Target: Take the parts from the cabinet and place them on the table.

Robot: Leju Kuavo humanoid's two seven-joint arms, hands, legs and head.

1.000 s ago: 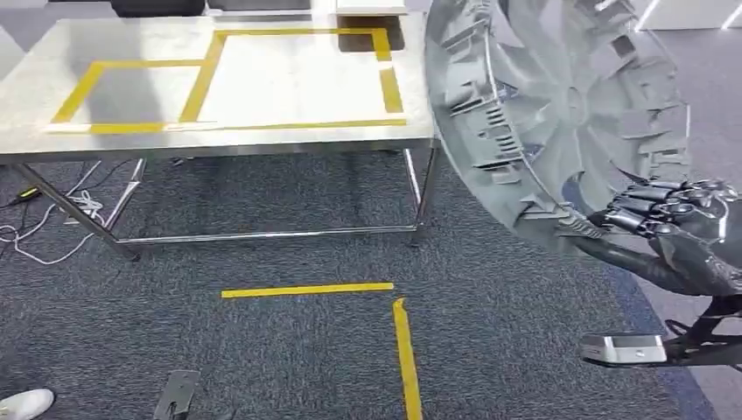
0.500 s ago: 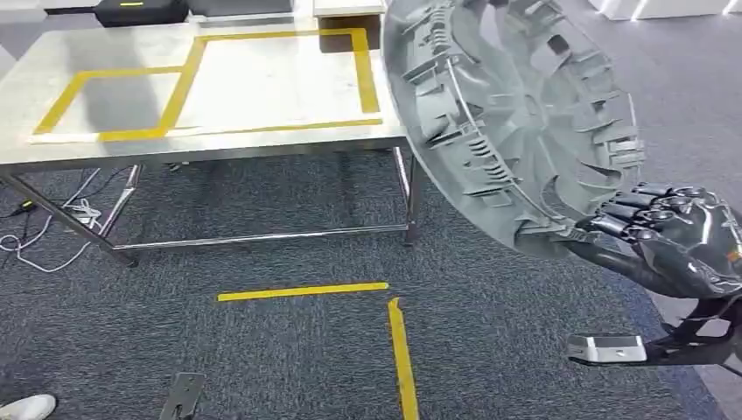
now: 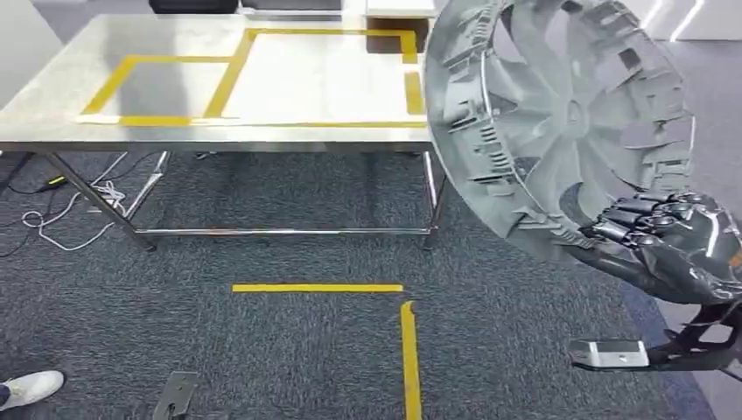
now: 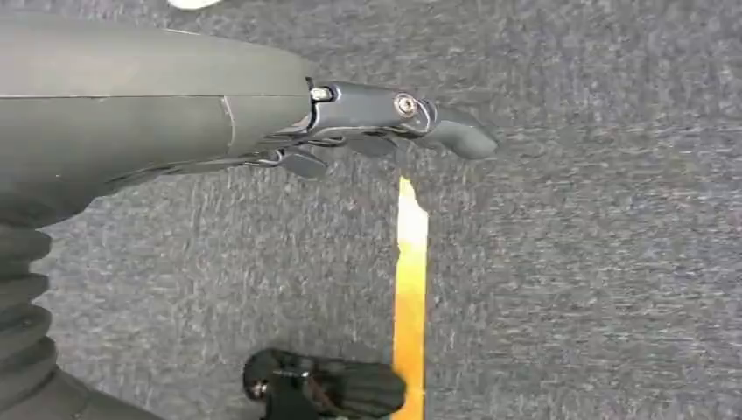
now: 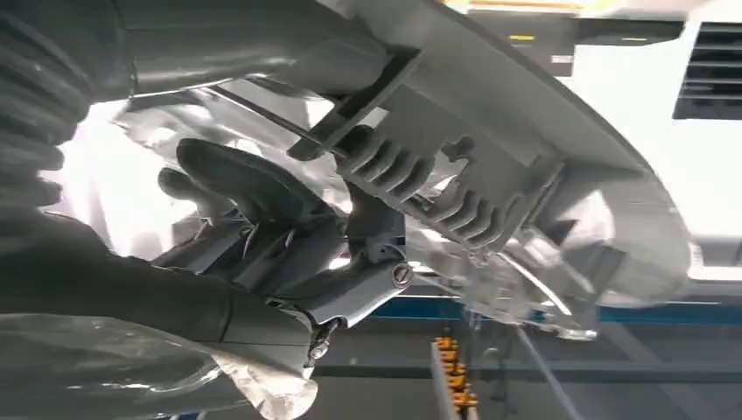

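Camera shifted; ribbed grey wheel cover (image 3: 560, 122) seemingly gripped

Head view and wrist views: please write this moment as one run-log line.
right hand: holds wheel cover by rim, tilted, in air | left hand: holds nothing, above carpet | table: ahead, taped boxes bare | part not yet placed

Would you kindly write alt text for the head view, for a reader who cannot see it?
The right robot hand grips the lower rim of a large grey wheel cover, held upright beside a steel table marked with yellow tape rectangles. Below lie dark carpet with yellow tape lines and loose cables.
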